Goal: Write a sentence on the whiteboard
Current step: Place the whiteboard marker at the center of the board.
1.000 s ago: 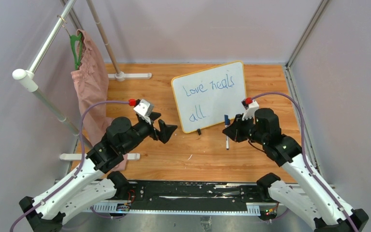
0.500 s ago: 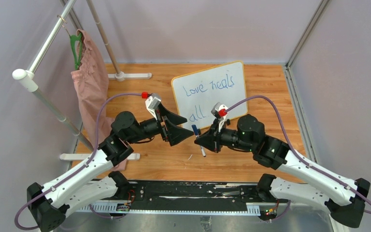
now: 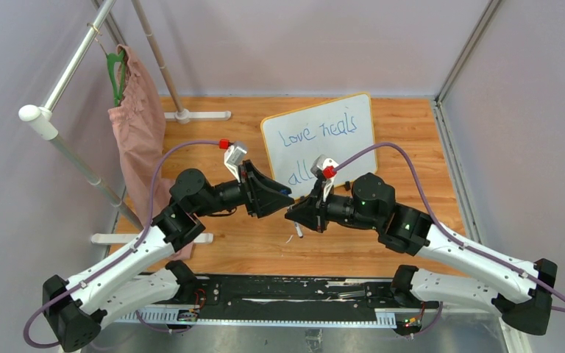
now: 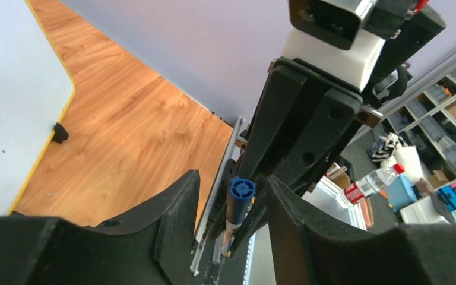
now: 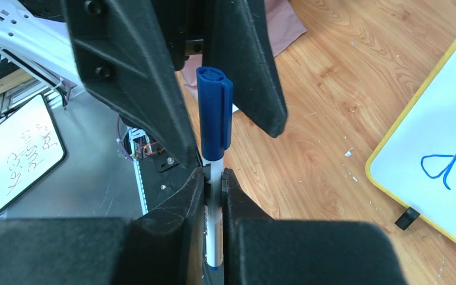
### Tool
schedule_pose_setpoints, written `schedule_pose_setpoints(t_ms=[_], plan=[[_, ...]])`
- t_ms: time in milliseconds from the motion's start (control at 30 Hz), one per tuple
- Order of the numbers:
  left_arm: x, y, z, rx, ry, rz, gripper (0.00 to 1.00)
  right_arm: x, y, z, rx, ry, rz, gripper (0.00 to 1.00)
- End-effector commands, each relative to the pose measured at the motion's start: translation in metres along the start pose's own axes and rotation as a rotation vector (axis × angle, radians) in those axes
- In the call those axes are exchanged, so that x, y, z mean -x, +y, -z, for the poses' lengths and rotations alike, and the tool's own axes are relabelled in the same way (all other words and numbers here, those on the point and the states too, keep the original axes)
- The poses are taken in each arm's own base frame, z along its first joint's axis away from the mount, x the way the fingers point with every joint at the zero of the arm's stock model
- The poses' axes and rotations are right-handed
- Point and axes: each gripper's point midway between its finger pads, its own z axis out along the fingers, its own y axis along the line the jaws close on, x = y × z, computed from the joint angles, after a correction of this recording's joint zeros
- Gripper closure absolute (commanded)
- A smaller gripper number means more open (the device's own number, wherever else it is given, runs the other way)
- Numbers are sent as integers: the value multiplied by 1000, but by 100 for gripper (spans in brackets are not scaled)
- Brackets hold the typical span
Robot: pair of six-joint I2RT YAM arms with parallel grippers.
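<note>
Two pincers tip-to-tip: right pincer (image 5: 212,181) pinches marker (image 4: 233,225), left pincer (image 4: 231,181) spread round its cap (image 5: 215,113). We judge off-centre squeeze cd twist marker loose.

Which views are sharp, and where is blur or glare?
Top external view: even light, sharp, no glare, the sentence on the whiteboard readable. Left wrist view: the marker is sharp, the room behind slightly soft. Right wrist view: the marker is sharp, the right end effector's near fingers look soft.

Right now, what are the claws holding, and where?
The right claw pinches the marker by its white barrel; the left claw straddles its blue cap without gripping.
</note>
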Motion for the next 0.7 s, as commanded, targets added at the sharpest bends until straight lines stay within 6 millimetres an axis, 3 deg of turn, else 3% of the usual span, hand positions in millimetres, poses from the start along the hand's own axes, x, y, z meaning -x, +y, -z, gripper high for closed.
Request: schedule_pose_setpoints(t_ms=[0,100,167,233,267,433,600,667], plan=[[8,-11,0,-39,-19,-11,53,29,11,2,15,-80,53,100],[10,-10,2,-25,-39,-14,60,27,10,3,9,-77,54,100],[11,-9,3,-16,-46,-9,73,27,9,3,4,-78,53,100],[7,-6,2,-10,-35,5,97,28,8,3,-7,-86,55,100],[4,-4,1,-10,-27,16,100,29,7,4,-13,-91,57,100],[-12,-4,-3,-18,15,48,100,36,4,4,-35,-112,66,100],[-13,-7,-3,-25,18,46,100,42,1,6,-60,-135,64,100],[-17,-7,-5,-28,30,53,100,54,0,7,-71,-183,72,100]])
